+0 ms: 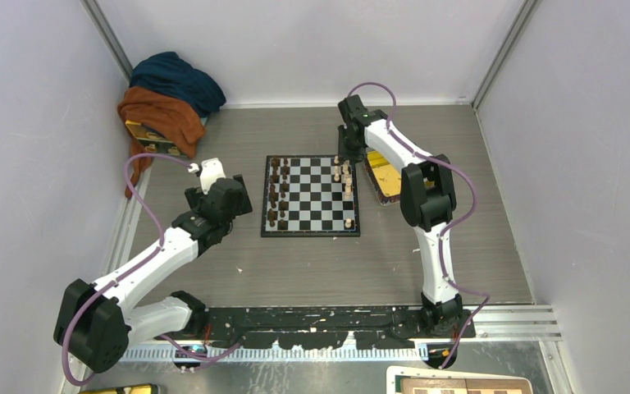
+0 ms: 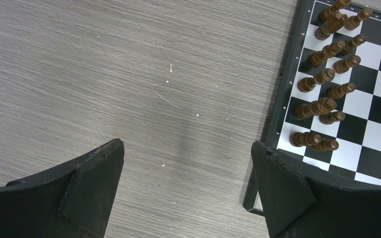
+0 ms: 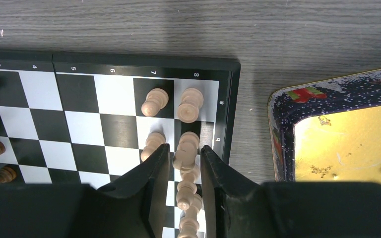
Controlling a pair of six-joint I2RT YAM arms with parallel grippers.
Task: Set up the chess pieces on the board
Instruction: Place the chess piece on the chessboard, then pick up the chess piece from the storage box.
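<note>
Cloths lie in the far left corner, a blue cloth (image 1: pixel 176 82) on top of an orange cloth (image 1: pixel 160 115), well away from the left gripper (image 2: pixel 186 148). That gripper hangs over the bare grey table (image 2: pixel 129 74) with its two fingers spread wide apart and nothing between them. Only a few tiny pale specks lie on the table ahead of the fingers. Just by its right finger runs the dark edge of the board (image 2: pixel 282 84). Past that edge, ahead and to the right of the finger, the dark brown pieces (image 2: pixel 317 79) stand in two rows on the first squares. Across the board, on its other side, the light-tan chess pieces (image 3: pixel 188 104) stand in the last two rows. The right gripper (image 3: pixel 184 148) is down among them, with one finger on each side of one tan piece (image 3: pixel 186 141). The fingers are close beside it, but I cannot tell if they squeeze it or just stand next to it. Another tan one stands tight against the outside of the left finger, two more stand just ahead of the fingertips, and more line up behind, between the fingers. Off to the right of the fingers, beside the board, sits a tray (image 3: pixel 283 129) with a shiny yellow inside and a dark speckled rim.
</note>
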